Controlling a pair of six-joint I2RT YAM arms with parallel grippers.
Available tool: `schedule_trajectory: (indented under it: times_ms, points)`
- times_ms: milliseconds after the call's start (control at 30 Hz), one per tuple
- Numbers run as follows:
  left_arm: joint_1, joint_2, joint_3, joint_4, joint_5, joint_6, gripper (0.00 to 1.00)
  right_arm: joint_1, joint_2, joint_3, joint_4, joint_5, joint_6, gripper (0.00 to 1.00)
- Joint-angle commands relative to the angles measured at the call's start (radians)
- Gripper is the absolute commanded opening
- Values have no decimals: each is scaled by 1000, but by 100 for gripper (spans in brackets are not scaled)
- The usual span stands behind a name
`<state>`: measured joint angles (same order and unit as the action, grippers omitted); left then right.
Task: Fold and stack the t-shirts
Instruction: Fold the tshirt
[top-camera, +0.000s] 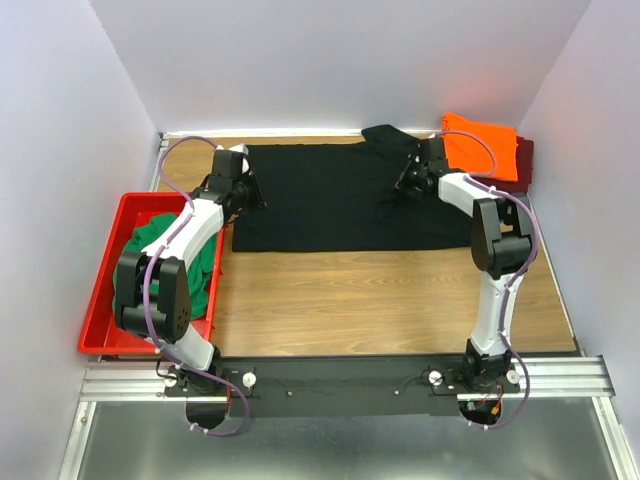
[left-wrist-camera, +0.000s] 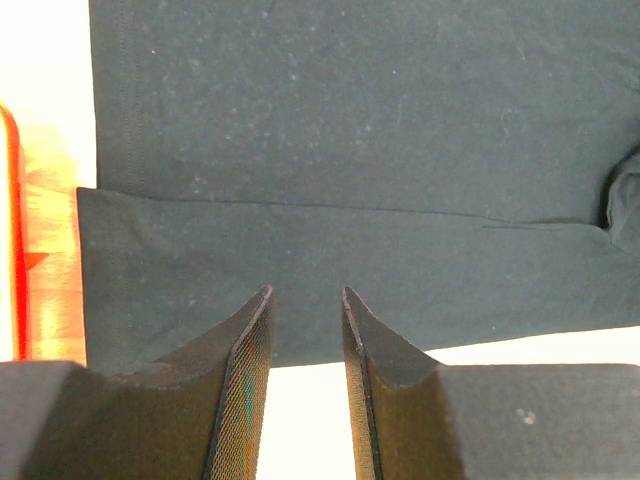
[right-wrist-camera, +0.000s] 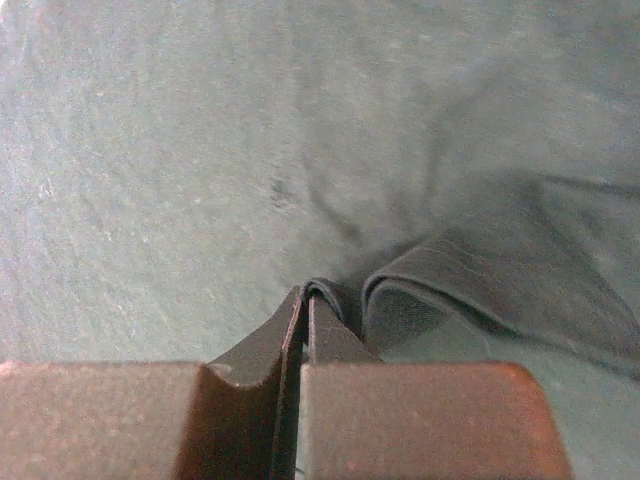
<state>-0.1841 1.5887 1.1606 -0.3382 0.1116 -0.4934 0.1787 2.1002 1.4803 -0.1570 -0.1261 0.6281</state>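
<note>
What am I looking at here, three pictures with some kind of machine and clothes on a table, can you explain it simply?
These are two robot arms bolted at the near edge of a wooden table. The wide picture comes from a camera above and behind them; the two close-ups come from cameras on each wrist, looking past that arm's own fingers.

A black t-shirt lies spread on the table. An orange t-shirt sits folded on a maroon t-shirt at the far right corner. A green t-shirt lies bunched in a red tray on the left.

The right pincer is shut on a fold of the black shirt. The left pincer is open at the shirt's left edge, holding nothing.
</note>
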Motion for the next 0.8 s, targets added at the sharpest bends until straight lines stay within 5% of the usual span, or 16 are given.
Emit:
schedule_trajectory:
  times_ms: [0,100,467,767]
  points:
    - [-8,1,-15,11,20,15,40,16,50,64,10,-32,-18,10]
    - [-9,-1,-19,11,25,10,40,21,70,100,10,-38,-24,10]
    - [-20,-18,-61,21,31,-16,41,21,40,150,4,-21,-108,54]
    - [-69,-6,-119,67,-41,-111,40,21,-263,-117,-49,172,-76,54]
